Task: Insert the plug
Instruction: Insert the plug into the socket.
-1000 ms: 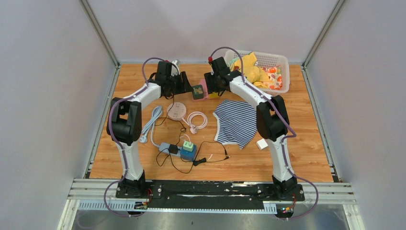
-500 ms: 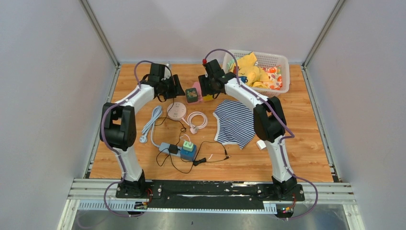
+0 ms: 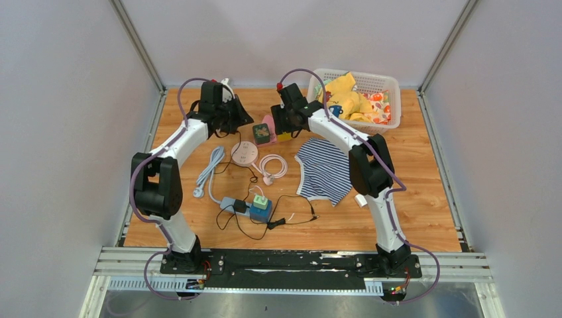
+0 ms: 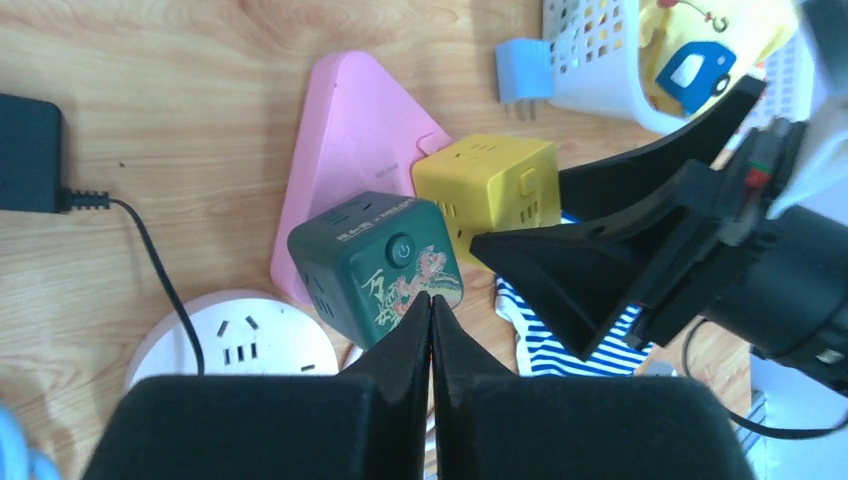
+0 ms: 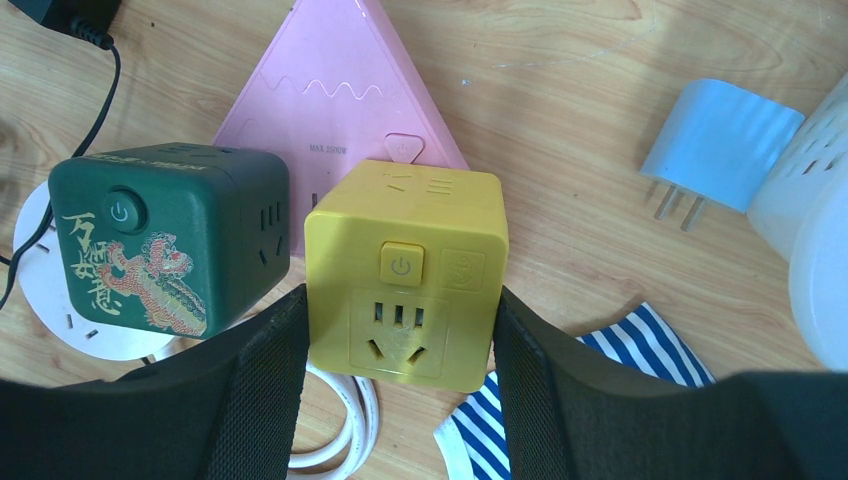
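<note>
Location: wooden bench (image 3: pixel 424 199) enclosed by plain grey walls, with two arms mounted at its near edge.

Item 1. Yellow cube socket (image 5: pixel 405 275). At the far middle of the bench, its power button and one outlet face towards the wrist camera. The right arm's fingers (image 5: pixel 280 350) are spread to its width and press against its two opposite sides. It overlaps a corner of item 3; whether it rests on it cannot be told.

Item 2. Blue two-pin plug (image 5: pixel 718 140). Lies loose on the wood, pins pointing towards the near edge, just beside the basket wall and apart from item 1.

Item 3. Pink triangular power strip (image 5: pixel 340 100). Flat on the bench, behind items 1 and 4.

Item 4. Dark green cube socket (image 4: pixel 375 265). Printed with a red and gold figure, just beside item 1. The left arm's fingers (image 4: pixel 431 330) are pressed together with nothing between them, their tips in the air to its left, clear of it.

Item 5. Round white socket (image 3: pixel 244 153). Next to item 4 on its near side, with a black cord crossing it.

Item 6. Black adapter (image 4: pixel 25 150). Corded, on the wood to the left.

Item 7. Coiled white cable (image 3: pixel 273 165).

Item 8. Striped cloth (image 3: pixel 326 169). Blue and white, right of centre.

Item 9. White basket (image 3: pixel 381 83). In the far right corner, holding yellow fabric items (image 3: pixel 348 99).

Item 10. Blue power strip (image 3: pixel 248 207). Towards the near edge, with a green adapter (image 3: pixel 260 201) on it.
</note>
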Controlling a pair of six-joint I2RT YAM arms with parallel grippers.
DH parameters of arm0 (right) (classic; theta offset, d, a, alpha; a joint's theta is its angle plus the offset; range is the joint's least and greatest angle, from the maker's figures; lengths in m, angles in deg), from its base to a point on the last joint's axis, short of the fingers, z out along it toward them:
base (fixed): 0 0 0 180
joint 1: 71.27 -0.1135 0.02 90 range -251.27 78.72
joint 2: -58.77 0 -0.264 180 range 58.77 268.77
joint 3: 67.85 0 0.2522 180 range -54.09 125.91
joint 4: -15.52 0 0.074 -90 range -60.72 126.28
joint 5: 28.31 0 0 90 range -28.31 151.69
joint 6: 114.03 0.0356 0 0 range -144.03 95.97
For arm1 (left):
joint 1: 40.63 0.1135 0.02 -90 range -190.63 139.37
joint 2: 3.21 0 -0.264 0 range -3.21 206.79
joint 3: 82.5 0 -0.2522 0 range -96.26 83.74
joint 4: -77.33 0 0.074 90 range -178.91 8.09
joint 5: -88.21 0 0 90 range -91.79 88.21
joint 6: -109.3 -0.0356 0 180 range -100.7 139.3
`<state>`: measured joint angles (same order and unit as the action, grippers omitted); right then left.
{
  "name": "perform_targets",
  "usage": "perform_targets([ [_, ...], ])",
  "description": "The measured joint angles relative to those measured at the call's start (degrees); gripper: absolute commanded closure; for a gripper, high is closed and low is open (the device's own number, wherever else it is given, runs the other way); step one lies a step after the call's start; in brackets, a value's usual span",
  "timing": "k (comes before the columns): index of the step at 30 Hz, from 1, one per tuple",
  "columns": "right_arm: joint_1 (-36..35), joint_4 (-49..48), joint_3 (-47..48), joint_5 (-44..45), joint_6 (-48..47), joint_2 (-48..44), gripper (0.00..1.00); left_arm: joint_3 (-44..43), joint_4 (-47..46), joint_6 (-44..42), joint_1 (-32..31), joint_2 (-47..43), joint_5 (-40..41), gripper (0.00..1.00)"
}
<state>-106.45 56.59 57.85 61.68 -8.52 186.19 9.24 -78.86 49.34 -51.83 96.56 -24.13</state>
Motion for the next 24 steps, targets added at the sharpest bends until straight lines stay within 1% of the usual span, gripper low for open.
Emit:
perform_targets([
  [2, 0.00, 0.02, 0.00, 0.00, 0.07, 0.00, 0.94, 0.87, -1.36, -0.04, -0.50, 1.31, -0.66, 1.00],
  [5, 0.00, 0.00, 0.00, 0.00, 0.24, 0.02, 0.94, 2.45, -1.97, -0.50, -1.36, 4.15, 0.42, 1.00],
  [6, 0.00, 0.02, 0.00, 0.00, 0.33, 0.02, 0.94, 3.28, -2.91, -0.42, -1.46, 4.66, -0.52, 1.00],
  [11, 0.00, 0.04, 0.00, -0.02, 0.39, 0.04, 0.94, 5.77, -7.41, -0.17, -2.49, 4.33, 0.04, 1.00],
  [15, 0.00, 0.04, 0.00, -0.02, 0.39, 0.04, 0.92, 5.88, -8.20, 0.26, -2.49, 4.31, 0.37, 1.00],
  [16, 0.00, 0.04, 0.00, -0.02, 0.39, 0.02, 0.89, 5.70, -8.02, 0.24, -2.49, 4.31, 0.48, 0.98],
  [19, 0.00, 0.07, 0.00, -0.02, 0.39, 0.02, 0.75, 4.61, -6.60, 0.00, -2.49, 4.31, 1.46, 0.93],
  [24, 0.02, 0.81, 0.59, -0.07, 0.42, 0.02, 0.42, 1.31, -1.22, -1.40, -2.36, 4.44, 3.93, 0.91],
])
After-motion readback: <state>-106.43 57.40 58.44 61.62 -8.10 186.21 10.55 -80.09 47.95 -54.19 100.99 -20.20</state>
